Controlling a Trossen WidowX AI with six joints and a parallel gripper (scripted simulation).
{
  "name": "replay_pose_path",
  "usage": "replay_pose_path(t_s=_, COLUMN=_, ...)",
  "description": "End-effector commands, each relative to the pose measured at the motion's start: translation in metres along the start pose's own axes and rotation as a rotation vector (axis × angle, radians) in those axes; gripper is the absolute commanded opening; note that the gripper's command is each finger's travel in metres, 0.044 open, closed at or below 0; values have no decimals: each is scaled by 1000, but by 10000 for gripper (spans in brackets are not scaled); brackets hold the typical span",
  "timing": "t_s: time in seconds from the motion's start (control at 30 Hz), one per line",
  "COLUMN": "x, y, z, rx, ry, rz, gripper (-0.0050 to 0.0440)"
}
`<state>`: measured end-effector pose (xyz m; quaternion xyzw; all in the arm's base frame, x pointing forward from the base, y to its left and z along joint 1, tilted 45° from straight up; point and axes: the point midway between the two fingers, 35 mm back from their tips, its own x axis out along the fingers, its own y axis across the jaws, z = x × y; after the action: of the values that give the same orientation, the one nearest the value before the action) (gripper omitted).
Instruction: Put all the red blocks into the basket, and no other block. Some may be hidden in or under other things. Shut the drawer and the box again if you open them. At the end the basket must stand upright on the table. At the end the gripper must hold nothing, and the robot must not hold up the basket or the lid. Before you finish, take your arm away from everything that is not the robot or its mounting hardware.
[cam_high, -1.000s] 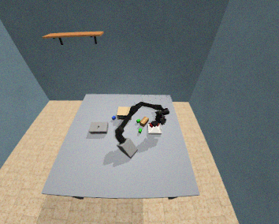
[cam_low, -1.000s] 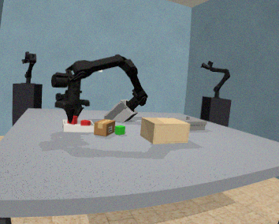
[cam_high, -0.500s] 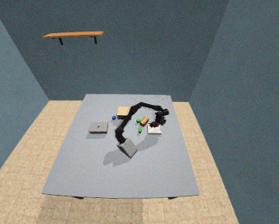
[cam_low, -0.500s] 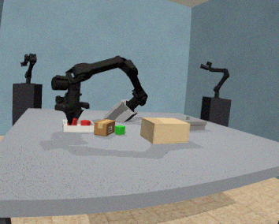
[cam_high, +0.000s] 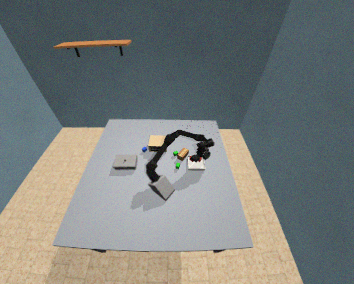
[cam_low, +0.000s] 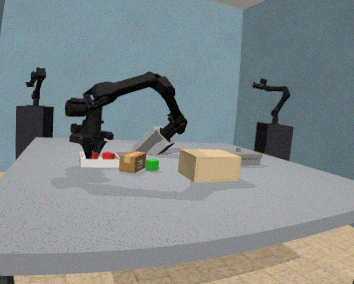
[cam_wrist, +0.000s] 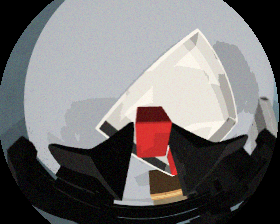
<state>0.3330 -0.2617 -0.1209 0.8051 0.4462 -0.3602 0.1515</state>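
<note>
White basket (cam_high: 196, 167) (cam_low: 100, 163) (cam_wrist: 190, 85): the gripper (cam_high: 195, 158) (cam_low: 94, 153) (cam_wrist: 149, 125) stands at it, released, with a red block (cam_low: 95, 155) (cam_wrist: 153, 140) between its parted fingers. The exterior view plainly shows another red block (cam_low: 108, 155) in the basket, mostly hidden in the wrist view. Only the top view shows the blue block (cam_high: 144, 149), well apart from the basket.

The black, jointed robot arm (cam_high: 172, 138) (cam_low: 125, 86) arches high above the surface. In the top view it bends over to the right, where its black wrist (cam_high: 203, 145) (cam_low: 92, 119) hangs low. The black two-fingered tool (cam_high: 195, 158) (cam_low: 93, 154) (cam_wrist: 149, 125) points downward, its fingers parted partway.
</note>
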Motion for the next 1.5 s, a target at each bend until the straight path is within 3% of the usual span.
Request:
replay_pose_path(t_s=0.0, x=1, y=0, z=0, rx=5, ry=3, rz=1, gripper=197)
replay_pose_path(t_s=0.2, x=-12, y=0, z=0, rx=5, ry=3, rz=1, gripper=197)
replay_pose_path(t_s=0.7, x=-112, y=0, z=0, rx=5, ry=3, rz=1, gripper=197)
replay_pose_path(t_s=1.4, x=-119, y=0, z=0, rx=5, ry=3, rz=1, gripper=197)
replay_pose_path(t_s=1.43, x=-119, y=-6, z=-7, rx=70, ry=15, rz=-4, gripper=148)
replay_pose_path(t_s=1.47, x=-121, y=-6, z=-17, rx=4, ry=11, rz=2, gripper=148)
